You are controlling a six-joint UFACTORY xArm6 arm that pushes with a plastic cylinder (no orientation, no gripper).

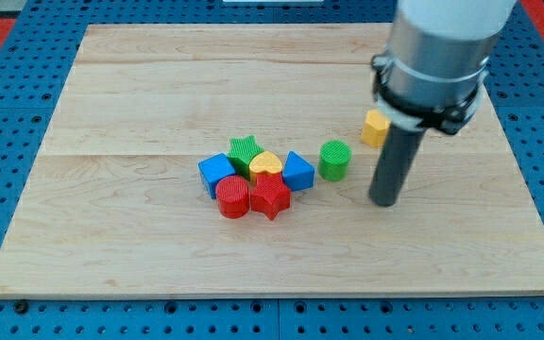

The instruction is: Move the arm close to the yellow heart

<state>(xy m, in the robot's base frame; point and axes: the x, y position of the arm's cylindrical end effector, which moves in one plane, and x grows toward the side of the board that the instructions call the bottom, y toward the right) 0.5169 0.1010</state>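
Observation:
The yellow heart (266, 163) lies in a tight cluster near the board's middle, between a green star (244, 148) and a blue triangle (298, 171). My tip (383, 201) rests on the board to the right of the cluster, well apart from the heart. A green cylinder (334, 160) stands between the tip and the cluster. The arm's grey body (437, 52) rises at the view's top right.
A blue cube (217, 174), a red cylinder (233, 197) and a red star (271, 197) fill the cluster's left and lower side. A yellow block (375, 127) sits above the tip, partly hidden by the arm. The wooden board (111, 85) lies on a blue pegboard.

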